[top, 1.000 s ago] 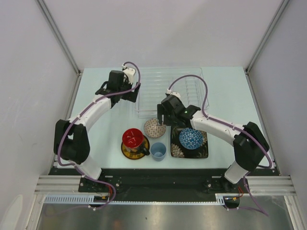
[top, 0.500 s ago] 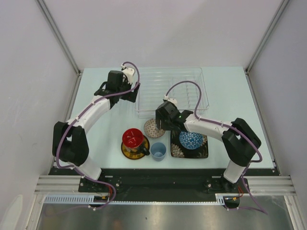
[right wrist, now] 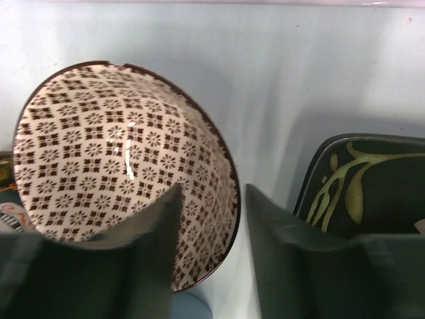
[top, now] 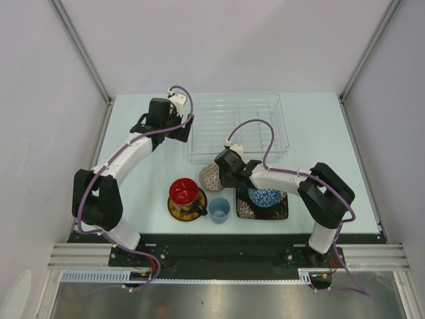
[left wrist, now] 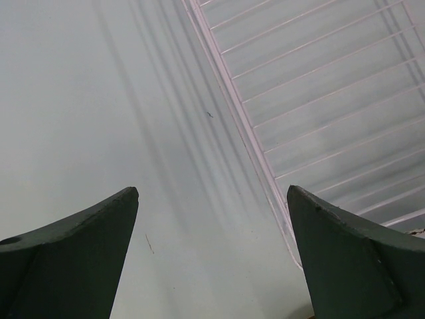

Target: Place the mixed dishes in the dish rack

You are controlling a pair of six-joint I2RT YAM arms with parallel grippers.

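The small red-white patterned bowl (top: 210,177) (right wrist: 99,146) sits on the table in front of the clear dish rack (top: 239,123). My right gripper (top: 223,174) (right wrist: 212,226) is closing with its jaws astride the bowl's right rim, one finger inside and one outside. The blue patterned bowl (top: 265,195) rests on the black floral square plate (top: 249,210) (right wrist: 358,193). The dark red-lined mug (top: 184,193) stands on the yellow-brown saucer (top: 174,210). The light blue cup (top: 219,209) is beside it. My left gripper (top: 175,130) (left wrist: 212,259) is open and empty, by the rack's left rim (left wrist: 252,146).
The rack holds no dishes and lies at the back middle of the table. The dishes cluster near the front edge between the two arm bases. White walls close in the table on the left, right and back.
My right gripper has moved left and down from near the plate onto the small patterned bowl's rim. The left arm has not moved.
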